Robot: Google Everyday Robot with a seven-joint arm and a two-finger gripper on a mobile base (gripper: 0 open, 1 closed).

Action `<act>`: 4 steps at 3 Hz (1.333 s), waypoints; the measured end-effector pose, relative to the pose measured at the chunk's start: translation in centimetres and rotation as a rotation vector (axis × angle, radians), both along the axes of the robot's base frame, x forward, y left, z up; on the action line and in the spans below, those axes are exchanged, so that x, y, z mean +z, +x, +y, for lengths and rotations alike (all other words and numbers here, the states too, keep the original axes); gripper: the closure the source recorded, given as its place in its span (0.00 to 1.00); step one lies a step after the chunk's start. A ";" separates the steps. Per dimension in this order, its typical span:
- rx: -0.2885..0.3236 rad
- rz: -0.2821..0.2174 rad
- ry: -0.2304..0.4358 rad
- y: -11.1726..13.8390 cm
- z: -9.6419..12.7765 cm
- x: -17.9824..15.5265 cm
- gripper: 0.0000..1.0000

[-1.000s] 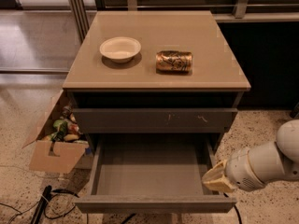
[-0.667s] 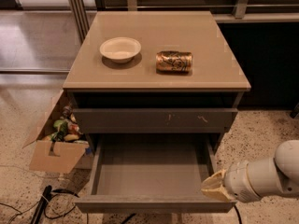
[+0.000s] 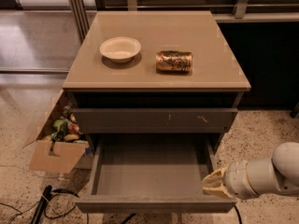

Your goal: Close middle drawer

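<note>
The middle drawer stands pulled far out of the cabinet, its smooth grey tray bare and its plain front nearest the camera. Above it is the shut grey drawer front with small pale scratch marks. My gripper comes in from the lower right on a white arm. Its pale tip sits at the drawer's right front corner, just over the right side wall.
On the cabinet top lie a white bowl and a brown can on its side. An open cardboard box of items stands on the floor at the left. Black cables lie at the lower left.
My gripper and arm have moved down and slightly back toward the drawer's front right corner. The drawer has stayed open in the same place.
</note>
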State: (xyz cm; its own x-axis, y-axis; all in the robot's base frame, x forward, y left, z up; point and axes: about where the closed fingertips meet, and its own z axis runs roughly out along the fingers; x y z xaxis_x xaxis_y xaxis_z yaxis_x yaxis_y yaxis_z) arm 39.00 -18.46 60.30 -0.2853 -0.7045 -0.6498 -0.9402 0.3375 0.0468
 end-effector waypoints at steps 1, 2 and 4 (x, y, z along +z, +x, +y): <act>0.000 0.000 0.000 0.0 0.0 0.0 1.00; 0.035 0.044 -0.030 -0.6 0.7 -2.4 1.00; 0.080 0.187 -0.162 -4.6 2.2 -13.5 1.00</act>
